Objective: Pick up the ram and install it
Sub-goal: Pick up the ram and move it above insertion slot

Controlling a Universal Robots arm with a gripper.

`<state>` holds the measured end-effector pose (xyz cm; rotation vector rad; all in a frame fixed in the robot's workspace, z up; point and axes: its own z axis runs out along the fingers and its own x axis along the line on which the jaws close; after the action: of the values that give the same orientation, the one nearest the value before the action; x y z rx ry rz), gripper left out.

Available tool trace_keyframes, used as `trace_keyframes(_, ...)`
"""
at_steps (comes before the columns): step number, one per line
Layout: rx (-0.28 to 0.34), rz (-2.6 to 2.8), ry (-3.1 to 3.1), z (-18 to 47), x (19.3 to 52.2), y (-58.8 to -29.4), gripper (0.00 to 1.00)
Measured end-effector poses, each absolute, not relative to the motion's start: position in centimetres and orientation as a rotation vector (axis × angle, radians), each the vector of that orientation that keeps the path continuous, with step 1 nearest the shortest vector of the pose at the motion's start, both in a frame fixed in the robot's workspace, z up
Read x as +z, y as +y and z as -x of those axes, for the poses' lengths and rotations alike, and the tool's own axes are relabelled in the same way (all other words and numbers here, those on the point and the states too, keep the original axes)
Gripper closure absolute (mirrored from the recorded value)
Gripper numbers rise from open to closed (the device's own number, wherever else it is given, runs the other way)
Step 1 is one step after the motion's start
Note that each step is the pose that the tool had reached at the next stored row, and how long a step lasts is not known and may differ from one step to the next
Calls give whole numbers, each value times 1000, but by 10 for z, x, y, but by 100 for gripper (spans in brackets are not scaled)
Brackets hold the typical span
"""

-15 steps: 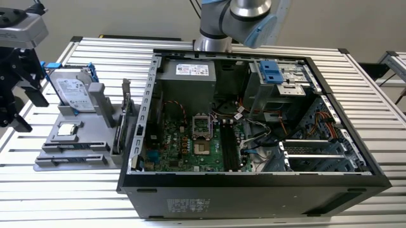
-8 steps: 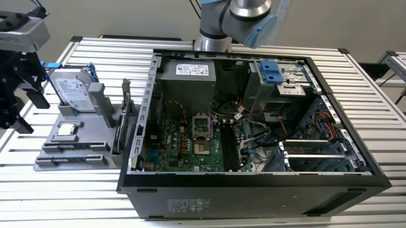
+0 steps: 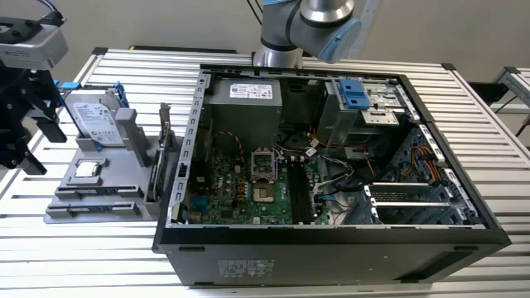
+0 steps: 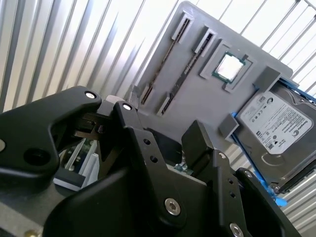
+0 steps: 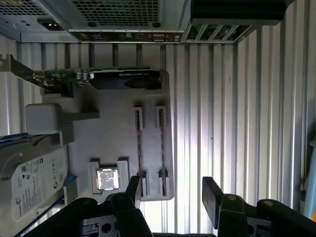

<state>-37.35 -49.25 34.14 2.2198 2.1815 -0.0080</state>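
While the tool is held spread and empty, the ram is noted edge-on in the grey holder, below the tool and off-centre toward one finger. Risk: if lowered uncorrected, that finger may strike the stick or holder.

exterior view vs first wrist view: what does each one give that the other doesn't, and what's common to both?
Exterior view adds: the inside of the open case, with the motherboard and power supply, and the arm behind it.
First wrist view adds: the case's rear panel with ports and vent holes, seen from outside.
Both: the grey tray, hard drive, processor chip, upright card, what look like thin ram sticks on edge in the tray's slots, and the open gripper near the tray, holding nothing.
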Motion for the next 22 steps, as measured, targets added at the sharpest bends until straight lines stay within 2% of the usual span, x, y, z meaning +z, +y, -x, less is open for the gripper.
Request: trace_keyframes(22,-6,-2149,2250,373,331,-488,0)
